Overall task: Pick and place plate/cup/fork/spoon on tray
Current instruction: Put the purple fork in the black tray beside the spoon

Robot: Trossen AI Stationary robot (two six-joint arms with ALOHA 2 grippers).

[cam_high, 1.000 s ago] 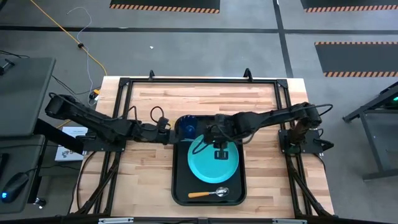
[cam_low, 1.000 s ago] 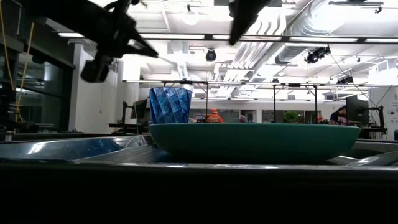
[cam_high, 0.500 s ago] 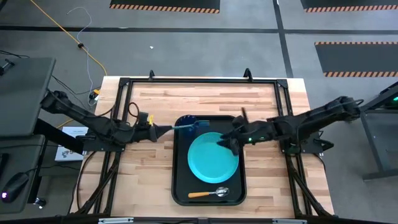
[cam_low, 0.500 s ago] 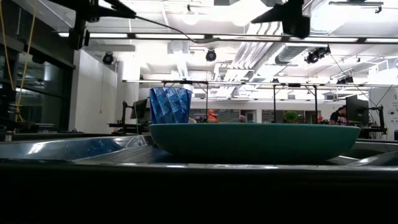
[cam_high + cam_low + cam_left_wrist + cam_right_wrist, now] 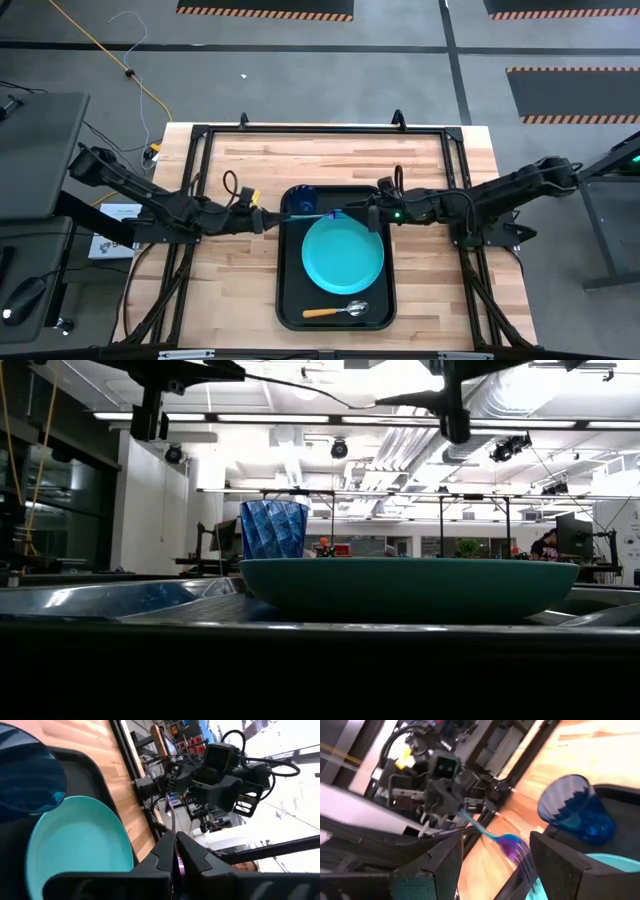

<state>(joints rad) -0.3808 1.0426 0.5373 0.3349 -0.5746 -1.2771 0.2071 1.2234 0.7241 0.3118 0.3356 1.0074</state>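
Note:
The light-blue fork (image 5: 305, 215) hangs level above the black tray's (image 5: 287, 290) far part. My left gripper (image 5: 262, 218) is shut on its handle, and its dark tine end (image 5: 517, 852) points to the table's right. My right gripper (image 5: 365, 213) is open; its fingers stand on either side of the tine end without touching it. On the tray rest the teal plate (image 5: 343, 252), the dark-blue cup (image 5: 303, 200) upright at the far left corner, and the orange-handled spoon (image 5: 335, 311) near the front rim. My left gripper pinches the fork's handle end (image 5: 173, 827) between its two shut fingers. The fingers come level from the table's left and lie along the fork. The fork is lifted clear and sticks out about level toward my right gripper, over the gap between cup and plate.
A black metal frame (image 5: 320, 130) runs around the wooden table top (image 5: 330, 160). Bare wood lies on the far side of the tray and to its left and right. The room beyond holds racks and ceiling lights.
My right gripper has left the spot above the plate, drawn back toward the table's right, then gone toward the far edge up to the fork's tine end. My left gripper has lifted the fork higher.

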